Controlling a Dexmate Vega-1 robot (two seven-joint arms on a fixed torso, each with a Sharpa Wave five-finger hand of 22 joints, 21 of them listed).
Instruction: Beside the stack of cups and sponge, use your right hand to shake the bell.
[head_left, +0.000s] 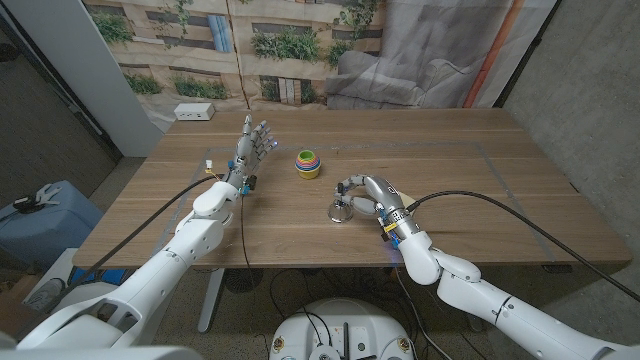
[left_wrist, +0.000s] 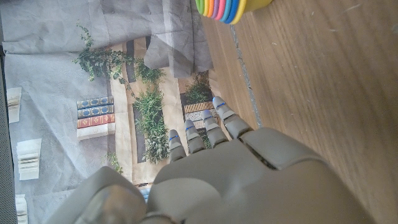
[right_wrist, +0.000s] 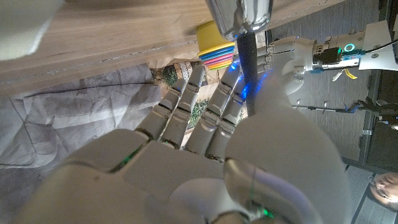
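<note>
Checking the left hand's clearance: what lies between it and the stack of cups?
Only bare wooden table between the left hand and the stack of cups, seen in the head view.

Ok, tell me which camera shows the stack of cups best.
The head view: the whole stack of cups stands in plain sight on the table, between the left hand and the right hand. The left wrist view catches only its rims at the picture's edge, the right wrist view a part behind the bell.

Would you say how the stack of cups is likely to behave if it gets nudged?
The stack of cups looks like thin nested plastic, so probably light and apt to slide. It sits low and wide on the table, so tipping seems unlikely.
</note>
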